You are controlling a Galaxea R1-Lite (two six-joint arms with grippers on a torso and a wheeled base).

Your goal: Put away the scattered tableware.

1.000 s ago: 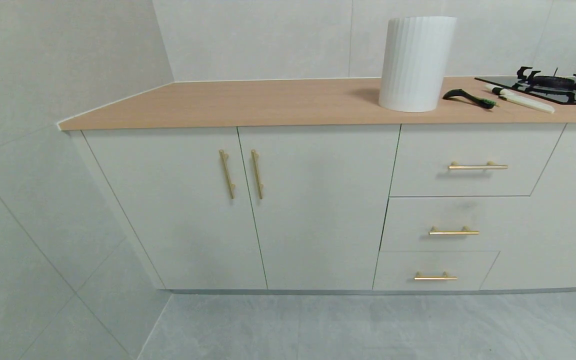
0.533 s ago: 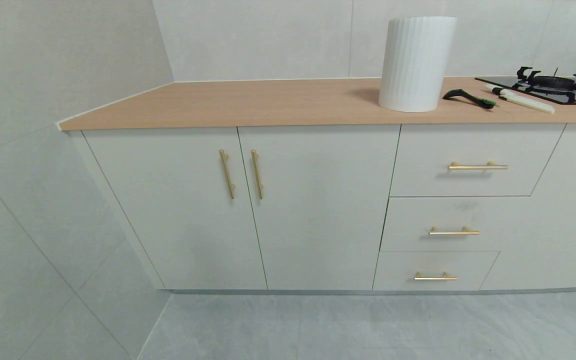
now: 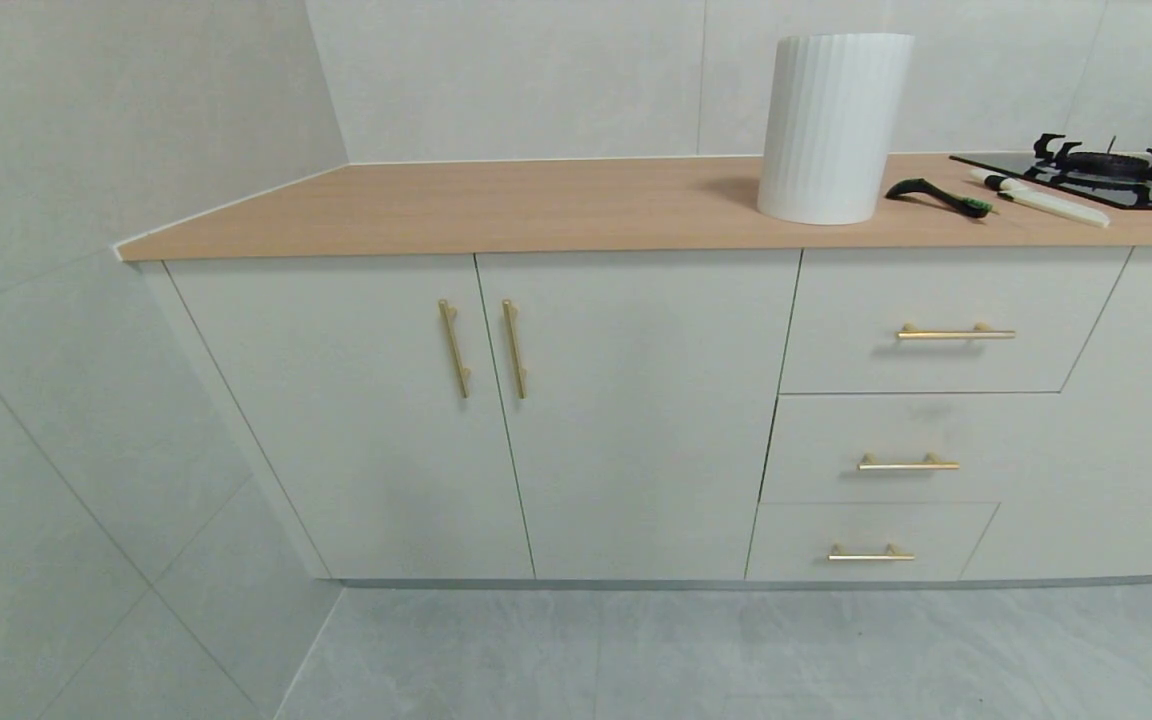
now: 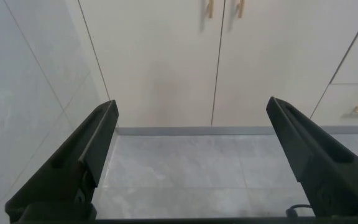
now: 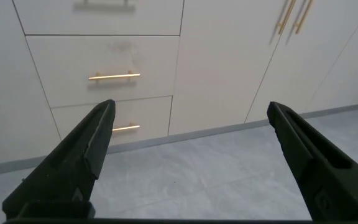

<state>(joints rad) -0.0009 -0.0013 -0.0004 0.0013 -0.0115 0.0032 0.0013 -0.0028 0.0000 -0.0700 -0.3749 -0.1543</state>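
The worktop (image 3: pixel 536 205) carries a peeler (image 3: pixel 939 195) and white knife (image 3: pixel 1041 200) at the frame's upper right, just beside a ribbed container (image 3: pixel 831 125). The left tool (image 4: pixel 191 107) and right tool (image 5: pixel 191 107) both gape wide above the floor (image 4: pixel 185 168).

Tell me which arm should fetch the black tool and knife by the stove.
Right, probably. The black tool and knife lie far right on the counter; the right pincer, open, faces the drawers beneath them, while the left pincer faces the doors farther left.
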